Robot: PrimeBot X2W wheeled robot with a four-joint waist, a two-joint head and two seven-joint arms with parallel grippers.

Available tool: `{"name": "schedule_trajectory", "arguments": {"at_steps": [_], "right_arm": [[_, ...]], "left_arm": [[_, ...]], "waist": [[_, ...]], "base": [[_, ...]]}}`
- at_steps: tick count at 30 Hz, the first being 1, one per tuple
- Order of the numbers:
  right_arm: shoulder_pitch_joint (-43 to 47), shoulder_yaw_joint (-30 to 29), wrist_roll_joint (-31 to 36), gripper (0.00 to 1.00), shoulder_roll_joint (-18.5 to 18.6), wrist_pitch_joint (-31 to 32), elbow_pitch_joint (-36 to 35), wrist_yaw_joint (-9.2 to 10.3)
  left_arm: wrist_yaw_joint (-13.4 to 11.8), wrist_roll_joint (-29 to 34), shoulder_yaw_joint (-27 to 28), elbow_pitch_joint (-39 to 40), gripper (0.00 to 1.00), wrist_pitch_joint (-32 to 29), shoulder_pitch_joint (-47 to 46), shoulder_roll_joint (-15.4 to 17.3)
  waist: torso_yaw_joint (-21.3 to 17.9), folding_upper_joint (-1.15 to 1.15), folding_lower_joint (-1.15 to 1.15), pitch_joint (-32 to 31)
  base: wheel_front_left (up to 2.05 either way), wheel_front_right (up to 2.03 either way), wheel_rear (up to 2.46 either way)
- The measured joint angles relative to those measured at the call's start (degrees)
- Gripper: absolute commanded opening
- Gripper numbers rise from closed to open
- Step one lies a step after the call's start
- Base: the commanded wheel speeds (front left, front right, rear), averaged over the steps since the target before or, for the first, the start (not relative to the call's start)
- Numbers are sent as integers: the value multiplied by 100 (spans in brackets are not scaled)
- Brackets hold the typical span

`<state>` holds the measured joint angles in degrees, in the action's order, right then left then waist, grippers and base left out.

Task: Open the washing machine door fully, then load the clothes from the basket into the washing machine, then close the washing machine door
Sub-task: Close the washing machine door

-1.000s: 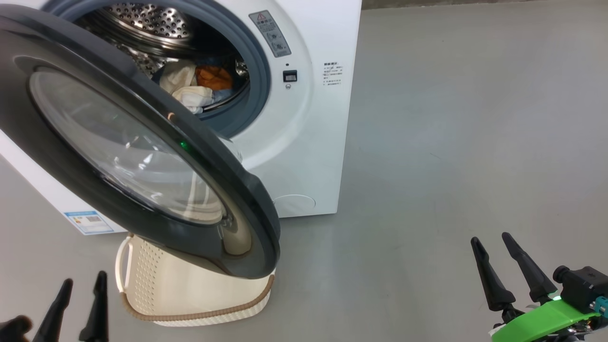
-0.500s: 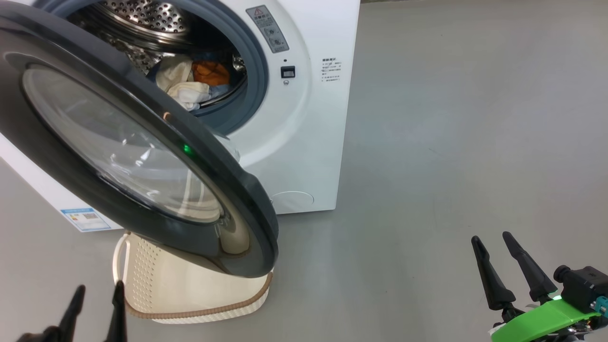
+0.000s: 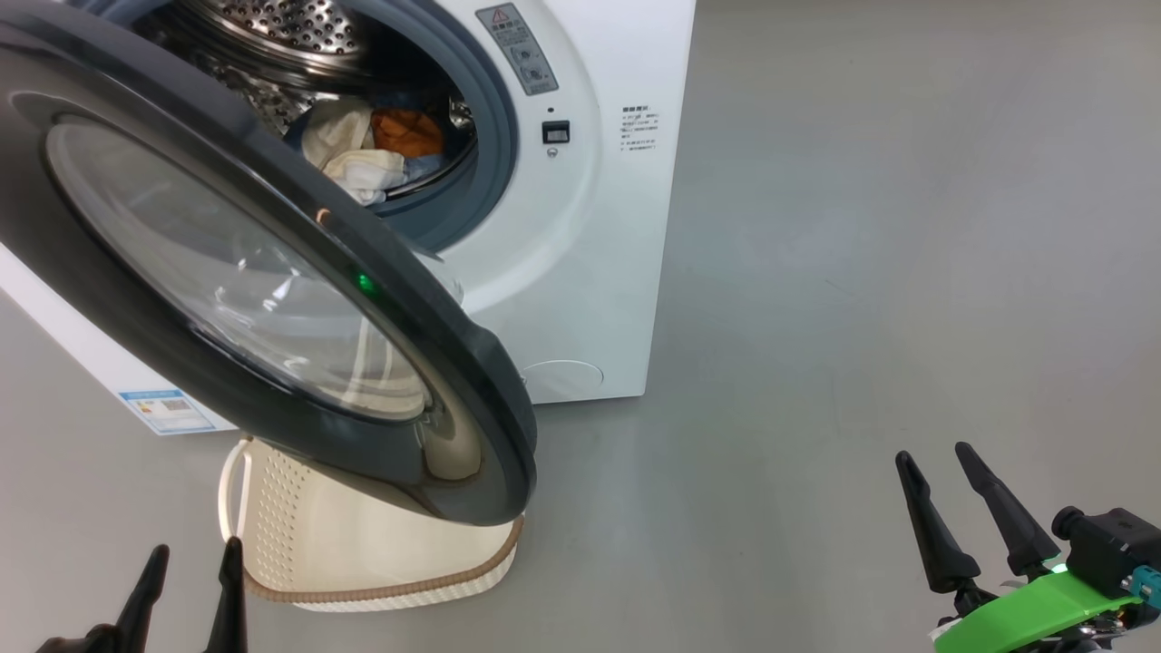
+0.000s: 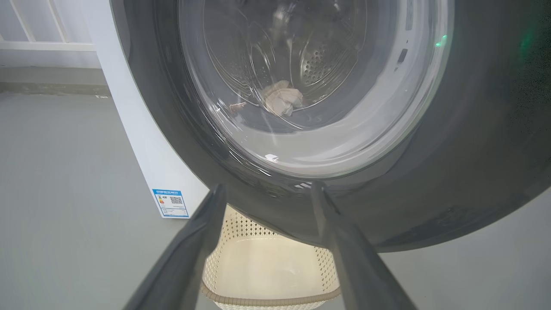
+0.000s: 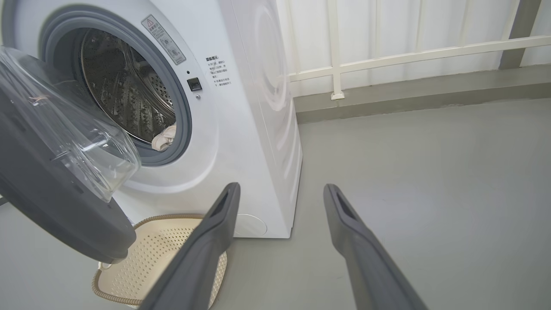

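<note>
The washing machine [image 3: 580, 227] stands with its round black-rimmed door [image 3: 227, 263] swung partly out over the basket [image 3: 363, 553]. Cream-white, orange and blue clothes [image 3: 363, 154] lie in the steel drum. They show through the door glass in the left wrist view as a pale clump of clothes [image 4: 282, 99]. The basket [image 5: 163, 254] looks empty. My left gripper [image 3: 198, 545] is open at the lower left, just left of the basket, below the door's lower rim [image 4: 473, 150]. My right gripper [image 3: 932, 452] is open over bare floor, far right of the machine.
Grey floor [image 3: 862, 272] spreads to the right of the machine. A white railing and wall [image 5: 409, 47] run behind it. A blue label sticker [image 3: 168, 408] sits low on the machine's left side. The door overhangs most of the basket.
My left gripper has shifted slightly right toward the basket's near corner. The head view has moved a little. Door, clothes and right gripper look unchanged.
</note>
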<state>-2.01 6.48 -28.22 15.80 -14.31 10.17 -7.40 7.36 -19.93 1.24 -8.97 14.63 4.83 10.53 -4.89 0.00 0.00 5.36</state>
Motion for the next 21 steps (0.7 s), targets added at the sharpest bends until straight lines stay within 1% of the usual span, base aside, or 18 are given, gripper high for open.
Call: {"name": "schedule_trajectory", "arguments": {"at_steps": [3,4,5,6,7,8,12,15,18,21], "right_arm": [[-3,7,4,100,-35,0,2,0],[-5,11,9,64,-55,0,2,0],[-9,22,8,45,-81,0,0,0],[-14,34,8,31,-108,0,-8,0],[-20,35,8,13,-133,0,-24,0],[-37,32,5,0,-151,0,-41,0],[-215,57,-42,0,-214,0,-220,0],[-407,189,-81,0,-231,0,-438,0],[-658,276,-138,0,-316,-1,-871,0],[-876,457,-138,0,-323,-1,-1267,0]], "left_arm": [[0,-1,23,-24,100,0,-5,-43],[0,-1,18,-38,100,0,-7,-55],[1,-1,11,-48,100,0,-8,-66],[4,-1,12,-59,100,0,-12,-78],[4,-1,12,-68,100,0,-15,-89],[4,-1,11,-69,100,0,-19,-103],[4,-2,60,-69,100,0,-24,-197],[4,-2,63,-59,100,0,-24,-224],[4,-1,92,16,100,0,-23,-268],[4,-1,136,80,100,0,-18,-335]], "waist": [[15,0,0,4],[26,0,0,4],[39,0,0,3],[54,0,0,6],[69,0,0,11],[85,0,0,16],[157,0,0,13],[221,0,0,-11],[327,0,0,-52],[421,0,0,-83]], "base": [[0,0,0],[0,0,0],[0,0,0],[0,0,0],[0,0,0],[0,0,0],[0,0,0],[0,0,0],[0,0,0],[0,0,0]]}}
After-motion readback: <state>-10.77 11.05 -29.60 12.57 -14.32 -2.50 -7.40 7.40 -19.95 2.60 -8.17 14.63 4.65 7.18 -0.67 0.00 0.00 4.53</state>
